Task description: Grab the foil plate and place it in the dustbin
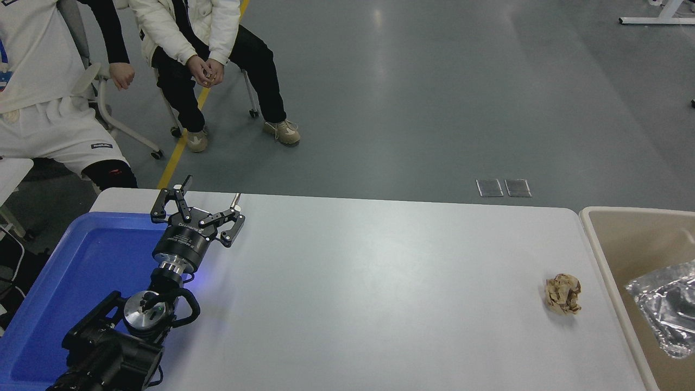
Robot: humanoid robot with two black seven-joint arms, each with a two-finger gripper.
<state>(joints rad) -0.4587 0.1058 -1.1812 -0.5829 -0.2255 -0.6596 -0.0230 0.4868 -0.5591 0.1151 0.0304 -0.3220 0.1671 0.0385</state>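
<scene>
- Arm parked at your lower left: the left gripper (209, 202) hangs over the seam between the blue tray (81, 260) and the white table (353, 282), fingers spread wide, gripping nothing. Leave it; a stray swing could knock the tray.
- Paper ball (563, 294) sits near the table's right edge, just beside the dustbin (602, 255). A low pass from the right could sweep it in by mistake.
- Foil plate (659, 307) is over the dustbin at the frame's right edge. No right gripper shows, so you cannot tell whether it has let go yet; if not, a late release could drag the plate away.
</scene>
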